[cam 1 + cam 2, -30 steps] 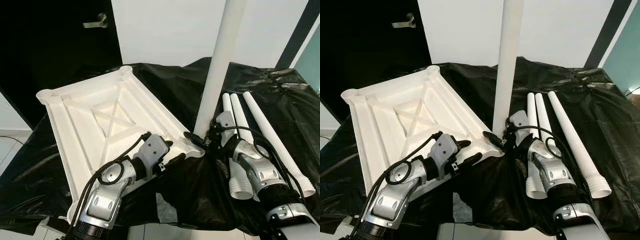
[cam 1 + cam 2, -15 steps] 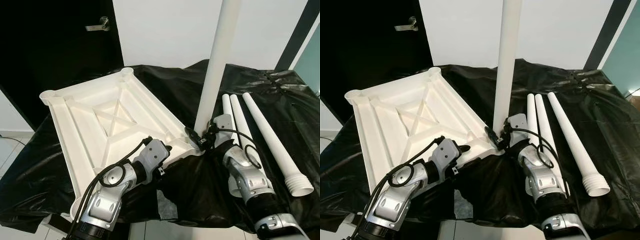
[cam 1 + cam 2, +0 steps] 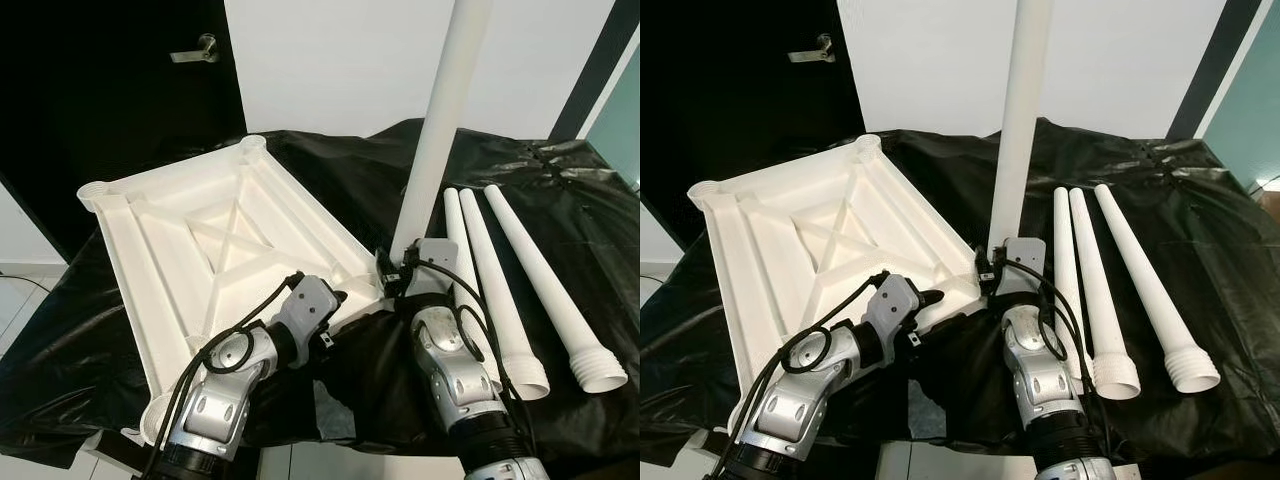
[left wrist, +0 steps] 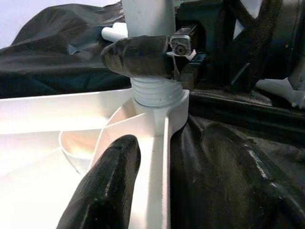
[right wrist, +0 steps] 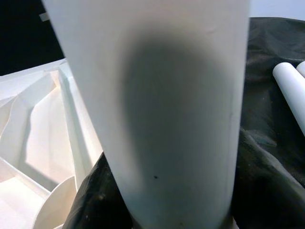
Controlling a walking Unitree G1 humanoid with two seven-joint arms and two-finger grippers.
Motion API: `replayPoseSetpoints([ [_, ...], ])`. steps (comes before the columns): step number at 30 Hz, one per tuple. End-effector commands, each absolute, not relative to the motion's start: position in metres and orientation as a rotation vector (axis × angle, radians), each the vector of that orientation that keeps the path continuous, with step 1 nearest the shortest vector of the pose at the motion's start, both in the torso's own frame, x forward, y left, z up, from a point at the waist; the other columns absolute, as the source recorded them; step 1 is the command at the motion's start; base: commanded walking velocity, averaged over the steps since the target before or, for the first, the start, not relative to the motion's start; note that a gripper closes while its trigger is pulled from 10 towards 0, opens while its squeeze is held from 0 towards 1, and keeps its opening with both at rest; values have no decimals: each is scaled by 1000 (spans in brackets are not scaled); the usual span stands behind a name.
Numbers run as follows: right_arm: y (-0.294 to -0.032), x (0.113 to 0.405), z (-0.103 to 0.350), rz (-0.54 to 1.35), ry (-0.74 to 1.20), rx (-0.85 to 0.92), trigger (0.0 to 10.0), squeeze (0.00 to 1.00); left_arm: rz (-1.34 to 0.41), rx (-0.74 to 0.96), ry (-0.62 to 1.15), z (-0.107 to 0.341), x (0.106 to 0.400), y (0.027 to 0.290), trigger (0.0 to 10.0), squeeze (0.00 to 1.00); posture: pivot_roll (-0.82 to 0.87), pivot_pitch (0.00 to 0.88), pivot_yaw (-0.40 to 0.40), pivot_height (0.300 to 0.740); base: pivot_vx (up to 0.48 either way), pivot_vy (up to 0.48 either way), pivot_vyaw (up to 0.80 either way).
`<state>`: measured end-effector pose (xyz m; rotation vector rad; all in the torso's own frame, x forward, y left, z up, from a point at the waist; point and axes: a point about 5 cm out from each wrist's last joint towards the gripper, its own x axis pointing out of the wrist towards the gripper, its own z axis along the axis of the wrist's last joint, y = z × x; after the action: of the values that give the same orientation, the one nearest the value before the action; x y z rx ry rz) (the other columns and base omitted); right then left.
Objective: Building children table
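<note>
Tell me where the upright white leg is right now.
The upright leg stands in the near right corner socket of the upturned tabletop, gripped near its base by the right hand, with three loose legs lying to its right.

Tabletop [image 3: 200, 240] & upright leg [image 3: 440, 130]: looking like smooth white matt plastic. Black sheet [image 3: 340, 180] is showing glossy, crinkled plastic film. Left gripper [image 4: 190, 186] fingers [image 4: 109, 186] appearing matt black, rubbery. Arms gleaming silver metal.

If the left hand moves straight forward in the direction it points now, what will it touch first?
Most likely the upright leg screwed into the tabletop corner, where the right hand grips it. The left hand already straddles that corner's edge; depth is uncertain.
</note>
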<state>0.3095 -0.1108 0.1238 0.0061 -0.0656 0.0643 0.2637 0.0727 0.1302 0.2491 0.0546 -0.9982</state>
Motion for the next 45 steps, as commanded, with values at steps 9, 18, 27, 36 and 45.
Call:
replayPoseSetpoints([
  [9, -123, 309, 116, 59, -38, -15, 10000, 1000, -888, 270, 34, 132, 271, 79, 10000, 0, -9, 0, 0, 740, 0, 0, 0],
  [18, -137, 305, 123, 208, -82, -20, 10000, 1000, -892, 281, 28, 133, 272, 79, 10000, 0, -8, 0, -9, 740, 0, 0, 0],
  [27, -152, 304, 123, 444, -75, -61, 10000, 0, -897, 287, 20, 134, 271, 79, 10000, 0, -8, 0, -9, 740, 0, 0, 0],
  [36, -154, 313, 123, 651, -40, -154, 10000, 0, -905, 294, 13, 135, 273, 75, 10000, 0, 0, 0, -16, 740, 0, 0, 0],
  [45, -143, 333, 134, 792, -50, -208, 2118, 0, -896, 296, 2, 136, 272, 74, 10000, 0, 20, 0, -30, 740, 0, 0, 0],
])
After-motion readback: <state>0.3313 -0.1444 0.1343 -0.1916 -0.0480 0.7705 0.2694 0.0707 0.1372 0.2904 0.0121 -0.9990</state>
